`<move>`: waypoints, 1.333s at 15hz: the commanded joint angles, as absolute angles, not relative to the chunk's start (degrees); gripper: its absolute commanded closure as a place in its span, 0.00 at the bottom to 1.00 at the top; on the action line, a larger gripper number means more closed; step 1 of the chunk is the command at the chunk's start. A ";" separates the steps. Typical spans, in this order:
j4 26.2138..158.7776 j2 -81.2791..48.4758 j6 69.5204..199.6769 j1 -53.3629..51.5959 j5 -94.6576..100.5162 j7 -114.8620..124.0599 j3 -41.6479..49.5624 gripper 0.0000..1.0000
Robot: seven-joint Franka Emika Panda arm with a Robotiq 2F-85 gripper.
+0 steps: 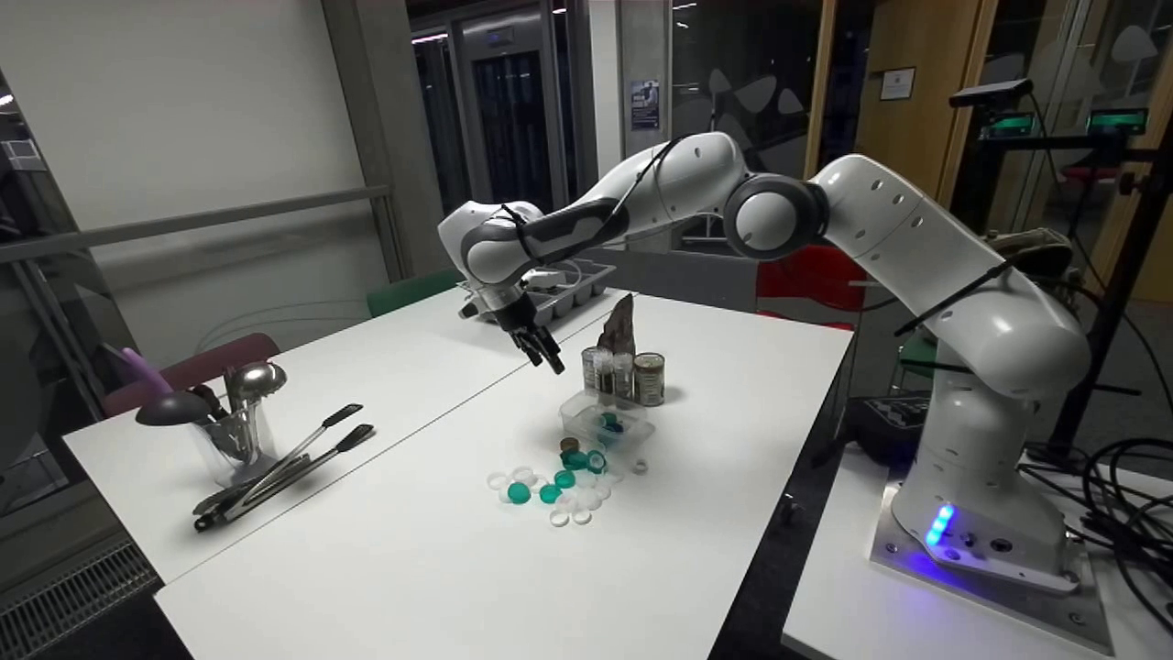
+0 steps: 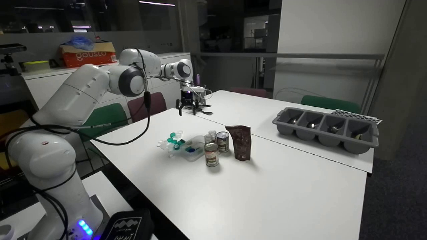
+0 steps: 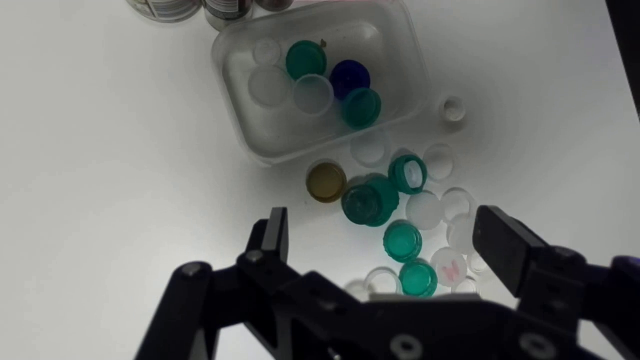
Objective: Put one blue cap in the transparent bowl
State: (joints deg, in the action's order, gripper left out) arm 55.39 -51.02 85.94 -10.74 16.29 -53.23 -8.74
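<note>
Parted wide and gripping nothing, the claw (image 3: 383,220) hangs above the tabletop (image 3: 125,200), with loose caps (image 3: 385,200) in the wrist view below its gap. The only blue cap (image 3: 350,76) in sight lies inside the transparent bowl (image 3: 280,135), touching a green cap (image 3: 361,111). A pick still looks to be under way, and the claw probably needs to come down toward the loose caps. If the task means one of the loose green caps (image 3: 402,241), the step in hand is the approach: the claw should centre over one with a little bare surface around it, come straight down, close on the rim and lift clear of the bowl's wall.

Bowl and loose caps sit well in from the corners, nearer the robot-side edge of the tabletop than the far edge. The bowl looks like thin, slightly cloudy plastic, shallow, its outline a rectangle with rounded corners. The caps are short round cups, seemingly moulded plastic; near the green ones lie a brown cap (image 3: 326,182) and a scatter of white caps (image 3: 424,210), some nearly see-through. A tilted green cap (image 3: 412,173) shows a pale inside. Just beside the bowl, in an exterior view, stand metal cans (image 2: 211,155) with printed labels, then a creased, dark brown pouch (image 2: 242,143). The tabletop is smooth white, with soft glare.
</note>
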 commanded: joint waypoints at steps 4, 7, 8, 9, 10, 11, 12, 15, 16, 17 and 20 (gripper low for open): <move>54.33 -52.81 87.26 -10.52 16.83 -55.19 -8.66 0.00; 53.96 -55.57 92.39 -10.23 17.61 -59.35 -8.92 0.00; 53.70 -56.61 93.92 -10.17 17.58 -60.68 -8.95 0.00; 53.67 -57.47 95.71 -10.09 17.66 -62.22 -8.99 0.00; 53.81 -58.22 97.20 -9.97 17.58 -63.39 -9.02 0.00; 54.15 -58.77 98.72 -9.76 17.39 -64.86 -9.19 0.00; 54.23 -59.43 99.94 -9.73 17.29 -66.00 -9.20 0.00; 54.26 -61.09 100.00 -9.62 16.45 -69.60 -9.54 0.00; 54.46 -61.21 98.96 -9.85 16.37 -70.34 -9.52 0.00; 54.87 -61.14 97.37 -10.14 16.06 -70.18 -9.50 0.00; 55.20 -61.12 93.59 -10.86 15.80 -69.56 -9.78 0.00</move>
State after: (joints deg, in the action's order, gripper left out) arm 55.20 -61.73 97.44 -10.58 16.40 -68.45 -9.19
